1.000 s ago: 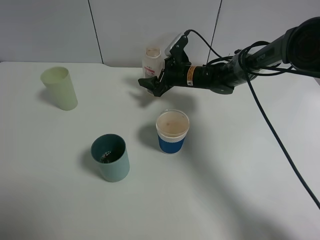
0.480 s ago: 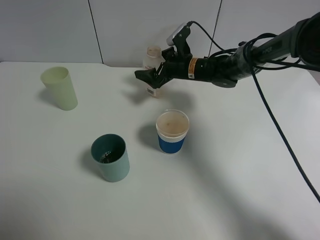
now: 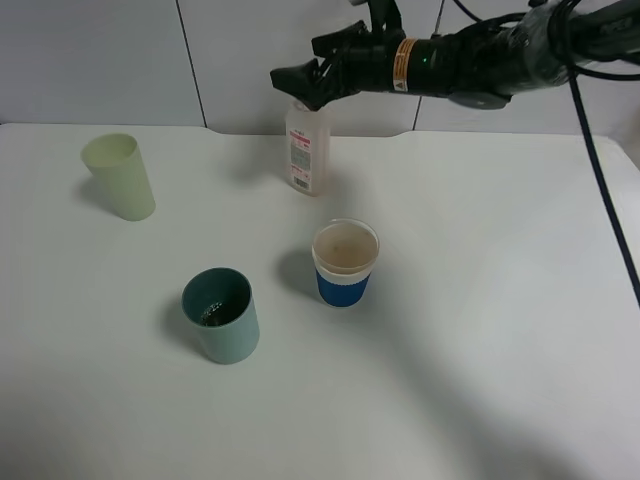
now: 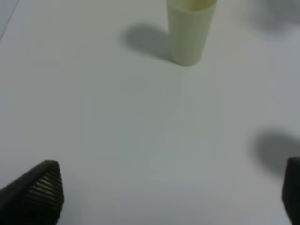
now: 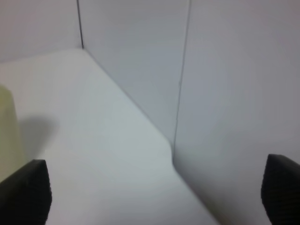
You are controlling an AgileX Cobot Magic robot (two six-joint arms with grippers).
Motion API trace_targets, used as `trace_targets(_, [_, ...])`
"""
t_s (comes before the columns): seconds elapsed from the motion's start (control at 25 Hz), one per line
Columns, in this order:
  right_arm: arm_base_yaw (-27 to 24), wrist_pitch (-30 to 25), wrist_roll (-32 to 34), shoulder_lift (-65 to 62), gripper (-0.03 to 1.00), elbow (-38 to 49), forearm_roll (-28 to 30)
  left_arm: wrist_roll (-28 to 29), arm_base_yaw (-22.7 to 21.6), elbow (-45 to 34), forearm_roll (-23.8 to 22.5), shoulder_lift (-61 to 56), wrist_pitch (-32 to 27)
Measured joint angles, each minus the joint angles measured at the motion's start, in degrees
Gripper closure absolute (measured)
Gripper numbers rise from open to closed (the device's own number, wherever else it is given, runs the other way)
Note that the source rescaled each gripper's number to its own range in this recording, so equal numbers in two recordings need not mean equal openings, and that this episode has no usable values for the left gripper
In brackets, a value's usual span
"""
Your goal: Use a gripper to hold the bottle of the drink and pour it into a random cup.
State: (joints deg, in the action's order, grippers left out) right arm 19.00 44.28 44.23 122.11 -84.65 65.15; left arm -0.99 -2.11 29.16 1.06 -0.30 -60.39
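The bottle of the drink (image 3: 307, 152) stands upright on the table near the back wall, free of any grip, its neck partly hidden behind the arm. My right gripper (image 3: 305, 62) hangs open just above and behind it, nothing between its jaws. In the right wrist view the right gripper (image 5: 154, 187) faces the wall and the table's corner, and its fingertips (image 5: 28, 190) are far apart. The teal cup (image 3: 221, 316) stands at the front left. My left gripper (image 4: 171, 187) is open over bare table.
A pale yellow-green tumbler (image 3: 119, 177) stands at the far left, also seen as the tumbler (image 4: 190, 30) in the left wrist view. A white cup with a blue band (image 3: 345, 263) sits mid-table, in front of the bottle. The right arm's cables trail off to the right.
My right gripper opened wider, let go of the bottle and rose up toward the wall. The bottle now stands alone on the table.
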Motion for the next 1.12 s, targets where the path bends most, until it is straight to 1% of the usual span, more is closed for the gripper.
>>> trace_targets(0.12, [0.00,-1.44,1.44,-3.61,-0.01,0.00,0.28,0.00,0.00,0.00,0.06,0.00,0.00])
trace_targets(0.28, [0.00,-5.07,2.86,-8.77,-0.01,0.00,0.40,0.00,0.00,0.00,0.06,0.00,0.00])
trace_targets(0.48, [0.00,-13.29,3.88,-15.67,-0.01,0.00,-0.43,0.00,0.00,0.00,0.01,0.00,0.00])
trace_targets(0.64, [0.00,-20.70,3.27,-21.11,-0.01,0.00,-4.21,0.00,0.00,0.00,0.01,0.00,0.00])
trace_targets(0.72, [0.00,-25.34,1.25,-23.95,-0.01,0.00,-7.10,0.00,0.00,0.00,0.01,0.00,0.00])
trace_targets(0.84, [0.00,-32.42,-4.69,-27.84,-0.01,0.00,-12.51,0.00,0.00,0.00,0.01,0.00,0.00])
trace_targets(0.92, [0.00,-35.89,-8.26,-29.95,-0.01,0.00,-14.78,0.00,0.00,0.00,0.01,0.00,0.00])
trace_targets(1.08, [0.00,-44.28,-13.21,-34.26,-0.01,0.00,-16.02,0.00,0.00,0.00,0.01,0.00,0.00])
trace_targets(1.12, [0.00,-45.68,-13.97,-35.17,-0.01,0.00,-16.16,0.00,0.00,0.00,0.01,0.00,0.00])
